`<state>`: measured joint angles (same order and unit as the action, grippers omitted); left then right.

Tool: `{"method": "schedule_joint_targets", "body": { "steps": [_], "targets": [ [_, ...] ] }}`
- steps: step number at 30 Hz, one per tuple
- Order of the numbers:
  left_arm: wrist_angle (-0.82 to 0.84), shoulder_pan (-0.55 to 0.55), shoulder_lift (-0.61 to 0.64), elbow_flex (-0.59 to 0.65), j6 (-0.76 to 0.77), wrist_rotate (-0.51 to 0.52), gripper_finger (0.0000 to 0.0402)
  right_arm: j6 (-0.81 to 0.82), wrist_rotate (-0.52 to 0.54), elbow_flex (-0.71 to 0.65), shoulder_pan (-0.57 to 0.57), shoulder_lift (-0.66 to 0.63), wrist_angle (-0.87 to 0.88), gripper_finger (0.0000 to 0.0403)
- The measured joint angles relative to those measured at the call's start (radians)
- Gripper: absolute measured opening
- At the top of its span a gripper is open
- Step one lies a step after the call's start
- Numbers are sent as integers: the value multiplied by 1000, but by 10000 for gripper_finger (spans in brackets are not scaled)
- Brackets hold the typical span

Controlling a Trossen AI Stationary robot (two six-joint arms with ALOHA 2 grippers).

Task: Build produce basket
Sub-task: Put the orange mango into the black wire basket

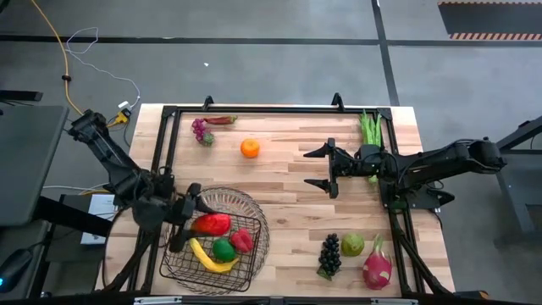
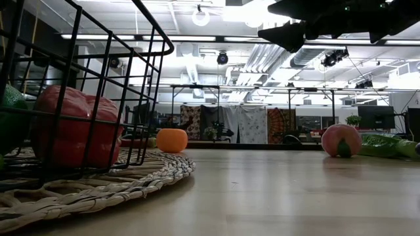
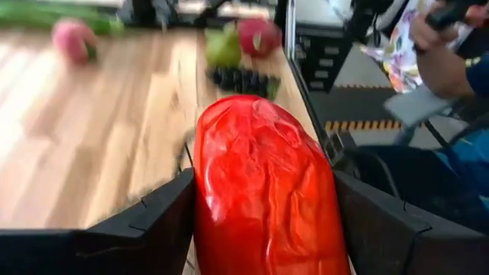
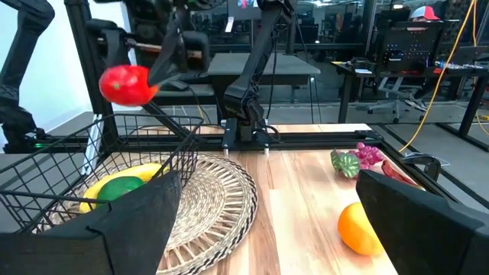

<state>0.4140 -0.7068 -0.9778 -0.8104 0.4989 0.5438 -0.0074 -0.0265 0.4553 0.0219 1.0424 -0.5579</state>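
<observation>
The left gripper pinches a glossy red, mango-like fruit above the rectangular dark wire-mesh basket, which sits on a woven mat and already holds a yellow banana and green lime. The right gripper hangs spread over mid-table, near a round orange. The slick skin could slip from the fingers, or a release near the rim could send the fruit bouncing out.

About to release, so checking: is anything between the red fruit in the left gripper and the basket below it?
Nothing visible blocks it. The left gripper holds the red fruit above the basket, clear of the rim. Already inside are a banana, a green fruit and another red piece. The right gripper waits mid-table, open.
</observation>
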Motion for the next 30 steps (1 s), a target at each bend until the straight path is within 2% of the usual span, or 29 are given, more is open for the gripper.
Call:
{"method": "schedule_joint_targets", "body": {
  "steps": [7,14,18,30],
  "targets": [
    [108,-61,-114,0,150,-28,260,0,0,0,0,0,0,387],
    [171,-72,-269,1,153,-119,260,0,0,0,0,0,0,387],
    [202,-70,-337,1,153,-132,260,0,0,0,0,0,0,387],
    [218,-58,-384,1,179,-108,260,-11,0,0,0,0,0,387]
  ]
}}
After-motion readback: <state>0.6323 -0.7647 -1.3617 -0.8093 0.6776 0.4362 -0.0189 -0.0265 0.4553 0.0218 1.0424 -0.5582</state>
